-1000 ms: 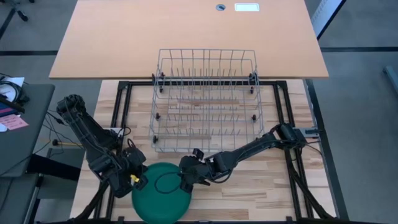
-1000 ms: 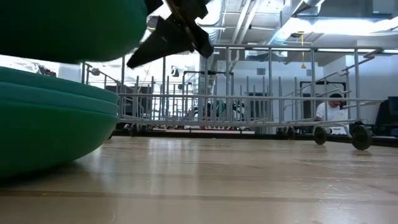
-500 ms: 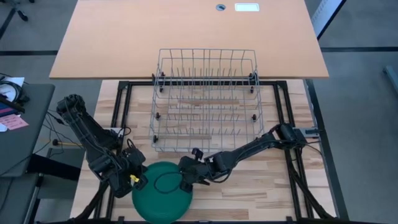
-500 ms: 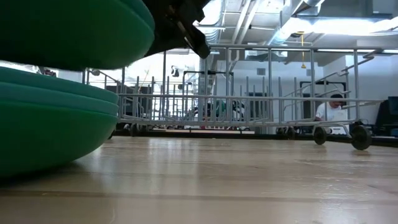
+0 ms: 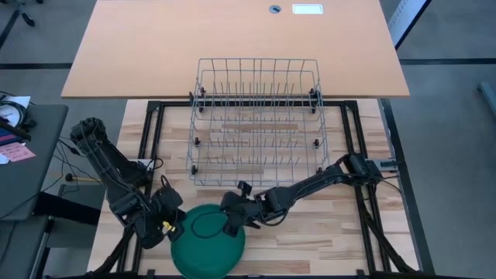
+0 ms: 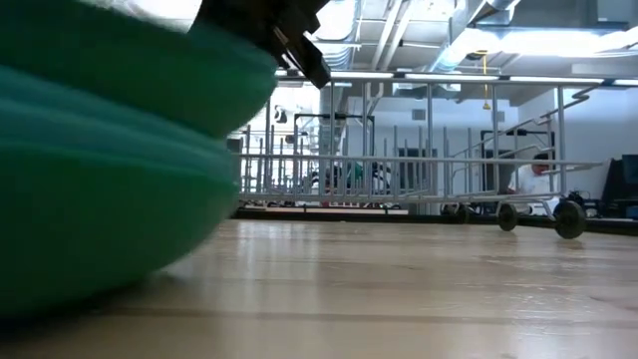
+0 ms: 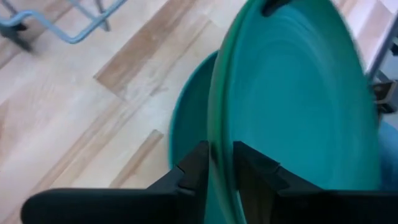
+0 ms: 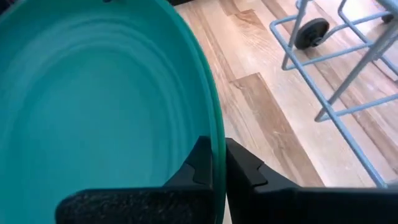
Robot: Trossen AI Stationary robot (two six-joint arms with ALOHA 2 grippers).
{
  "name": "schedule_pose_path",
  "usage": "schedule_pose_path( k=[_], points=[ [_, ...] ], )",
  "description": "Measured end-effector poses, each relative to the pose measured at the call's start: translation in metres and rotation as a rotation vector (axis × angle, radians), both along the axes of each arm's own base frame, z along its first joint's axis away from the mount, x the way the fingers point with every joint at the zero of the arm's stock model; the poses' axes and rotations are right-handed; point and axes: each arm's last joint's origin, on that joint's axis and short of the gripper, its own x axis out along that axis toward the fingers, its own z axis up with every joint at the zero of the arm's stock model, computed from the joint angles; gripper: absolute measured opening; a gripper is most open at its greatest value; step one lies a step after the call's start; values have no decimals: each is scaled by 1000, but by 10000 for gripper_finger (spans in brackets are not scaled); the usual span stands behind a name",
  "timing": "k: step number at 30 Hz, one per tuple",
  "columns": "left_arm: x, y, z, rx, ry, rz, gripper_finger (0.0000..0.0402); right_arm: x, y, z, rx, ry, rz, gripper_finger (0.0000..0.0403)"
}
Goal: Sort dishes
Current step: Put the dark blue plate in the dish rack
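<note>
A stack of round green and teal plates sits on the wooden table at its near left. The top plate is held above the lower plates, which rest on the table. My left gripper is part open around the top plate's left rim and my right gripper is shut on its right rim. The wire rack stands on its wheels behind them, with nothing in it. My left gripper has the top plate's rim between its two fingers, one on each face, slanting steeply down from the table's left. The plate stands above another plate below it. My right gripper pinches the opposite rim between its two fingers, slanting in from the table's right. That side of the plate is raised clear of the stack.
The rack's near wall is close behind the grippers. Bare wooden table lies to the right of the plates. A large tan board lies beyond the rack.
Both grippers have carried the top plate a little toward the table's right and near edges. In the low view the plate and the stack under it now fill more of the picture's left.
</note>
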Motion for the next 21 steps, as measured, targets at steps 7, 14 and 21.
schedule_pose_path(
  k=[7,14,21],
  points=[
    [2,-3,4,1,-20,-74,70,0,4,1,15,-27,4,16],
    [1,-2,4,21,-14,-71,70,1,2,1,-9,-33,-25,15],
    [-2,3,2,60,23,-60,71,1,1,1,-21,-39,-38,14]
  ],
)
